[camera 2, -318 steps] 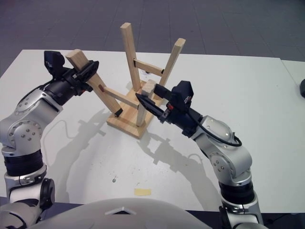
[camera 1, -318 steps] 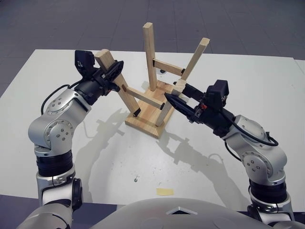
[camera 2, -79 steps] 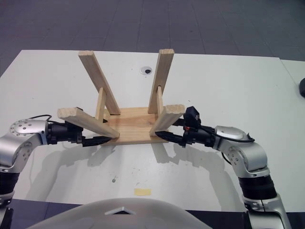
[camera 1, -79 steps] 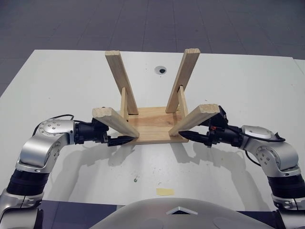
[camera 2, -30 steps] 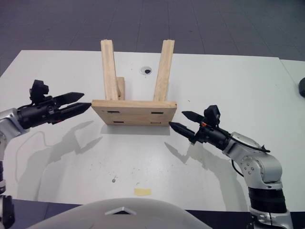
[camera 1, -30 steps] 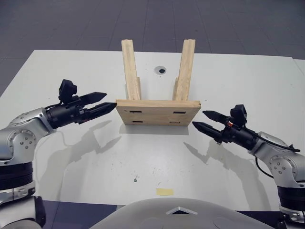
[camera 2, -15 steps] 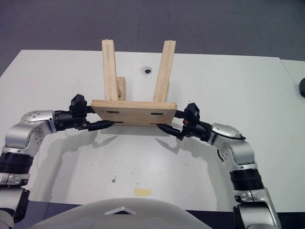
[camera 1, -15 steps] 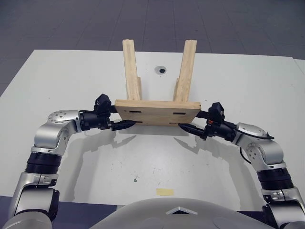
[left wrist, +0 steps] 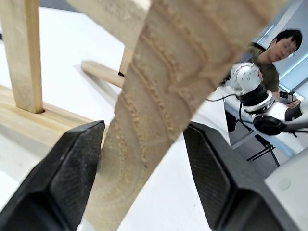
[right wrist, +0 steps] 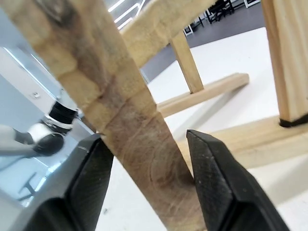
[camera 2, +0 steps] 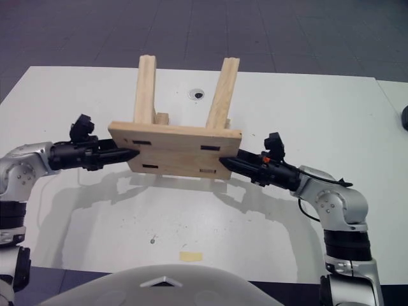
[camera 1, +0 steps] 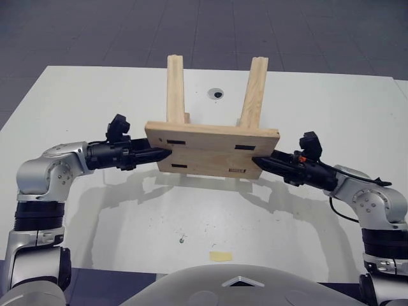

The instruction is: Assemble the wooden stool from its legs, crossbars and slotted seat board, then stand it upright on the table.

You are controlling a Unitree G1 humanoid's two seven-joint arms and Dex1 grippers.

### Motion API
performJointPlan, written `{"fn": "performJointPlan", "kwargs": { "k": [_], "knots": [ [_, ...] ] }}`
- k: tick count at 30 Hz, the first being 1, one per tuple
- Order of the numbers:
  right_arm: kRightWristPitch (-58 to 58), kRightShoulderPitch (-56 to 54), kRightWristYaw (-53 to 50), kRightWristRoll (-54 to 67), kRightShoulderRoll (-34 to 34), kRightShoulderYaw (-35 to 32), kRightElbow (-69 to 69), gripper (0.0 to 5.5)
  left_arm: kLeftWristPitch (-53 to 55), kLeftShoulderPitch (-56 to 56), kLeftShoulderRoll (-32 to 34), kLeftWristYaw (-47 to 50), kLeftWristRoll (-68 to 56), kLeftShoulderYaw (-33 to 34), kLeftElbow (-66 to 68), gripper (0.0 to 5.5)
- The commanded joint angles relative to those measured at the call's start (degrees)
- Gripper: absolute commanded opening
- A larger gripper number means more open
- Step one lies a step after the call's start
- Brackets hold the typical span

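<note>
Head views: the stool [camera 1: 210, 150] sits over the middle of the white counter [camera 1: 83, 95], tipped so the top of its slotted seat board [camera 2: 175, 150] faces the camera. Two legs [camera 1: 175, 89] [camera 1: 255, 89] point away toward the counter's far edge. I cannot tell whether any part of it rests on the counter. The left tool [camera 1: 162, 154] meets the stool at the seat board's left edge, and the right tool [camera 1: 260, 162] meets it at the right edge. One finger of each tool lies in front of the board. A small round hole [camera 1: 217, 94] lies in the counter between the two far legs. A yellow scrap [camera 1: 220, 256] lies near the counter's near edge.

Left wrist view: the left tool's two black fingers [left wrist: 62, 178] [left wrist: 216, 178] are closing in on the seat board's edge, one on each side of it. Past them are stool legs and crossbars.

Right wrist view: the right tool's fingers [right wrist: 91, 187] [right wrist: 216, 178] are likewise on both sides of the seat board's edge. A crossbar [right wrist: 207, 94] and a leg [right wrist: 284, 57] stand beyond.
</note>
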Motion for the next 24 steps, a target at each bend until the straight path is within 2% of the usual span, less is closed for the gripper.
{"fn": "performJointPlan", "kwargs": {
  "k": [1,4,7,9,10,12,13,19,24],
  "knots": [
    [-1.7,-5.6,-22.8,34.9,7.8,-3.5,-7.1,2.07,11.7,-8.0,-11.9,23.2,-18.2,9.8,-5.2,2.61],
    [-8.2,-7.9,-35.3,40.0,12.3,-2.9,-8.0,1.68,9.5,-13.5,-17.7,41.3,-27.6,13.1,-5.5,2.35],
    [-14.0,-10.1,-49.3,39.2,17.6,-2.4,-6.0,1.35,5.0,-18.8,-22.9,60.4,-33.7,14.8,-5.6,2.09],
    [-16.7,-11.1,-55.3,37.7,19.8,-2.2,-5.5,1.35,2.4,-20.9,-25.2,68.8,-36.2,15.2,-5.7,2.01],
    [-17.9,-11.7,-59.0,36.6,21.0,-2.1,-4.7,1.71,1.6,-21.5,-26.0,72.4,-36.3,15.3,-5.8,2.00],
    [-19.6,-12.6,-64.0,33.9,22.3,-2.4,-2.6,1.94,0.7,-22.0,-27.1,77.3,-37.1,15.3,-5.6,1.90],
    [-20.1,-12.8,-65.4,32.9,22.6,-2.8,-1.1,2.09,0.5,-22.0,-27.4,79.0,-36.9,15.4,-5.3,2.24],
    [-22.7,-11.3,-68.9,27.3,23.8,-4.6,2.2,3.16,-3.6,-21.4,-29.4,86.5,-41.2,17.6,-4.5,3.27],
    [-24.3,-8.3,-67.1,22.1,27.2,-4.2,2.1,4.02,-5.6,-19.4,-30.2,86.2,-42.8,16.2,-6.6,4.11]
  ]
}}
